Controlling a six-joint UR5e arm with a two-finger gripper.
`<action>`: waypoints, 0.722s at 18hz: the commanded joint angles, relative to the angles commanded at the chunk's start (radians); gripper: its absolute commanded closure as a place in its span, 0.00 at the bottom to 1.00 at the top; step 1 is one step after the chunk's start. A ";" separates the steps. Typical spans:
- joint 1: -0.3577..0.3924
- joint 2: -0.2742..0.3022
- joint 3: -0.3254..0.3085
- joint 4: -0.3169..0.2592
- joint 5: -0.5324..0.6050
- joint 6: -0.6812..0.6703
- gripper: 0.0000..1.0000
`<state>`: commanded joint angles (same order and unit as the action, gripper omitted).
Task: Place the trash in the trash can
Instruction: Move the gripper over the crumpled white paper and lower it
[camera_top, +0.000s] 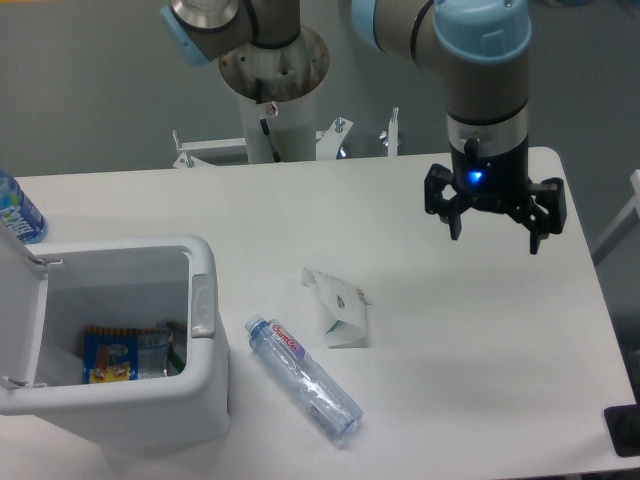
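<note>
A: Item one, gripper (494, 232): fingers spread, holding nothing, hanging above the table.

B: Trash?

A: Crumpled carton (337, 305) down-left of it, well apart; clear bottle (303, 379) farther down-left. Trash can (205, 345) far left, lid open.

B: Step?

A: Probably the approach. Next: travel left, descend over the carton.

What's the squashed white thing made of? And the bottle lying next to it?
Carton: looks like thin matte paper or card, since it holds sharp creases. Bottle: clear, shiny plastic; the table shows through it, and its white label has red letters.
</note>
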<state>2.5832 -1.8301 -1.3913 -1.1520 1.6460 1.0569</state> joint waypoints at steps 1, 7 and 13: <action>0.000 0.000 -0.002 0.000 -0.002 0.002 0.00; -0.012 -0.002 -0.026 0.029 -0.008 0.000 0.00; -0.015 -0.002 -0.150 0.190 -0.021 -0.041 0.00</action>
<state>2.5679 -1.8316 -1.5415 -0.9619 1.6245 1.0158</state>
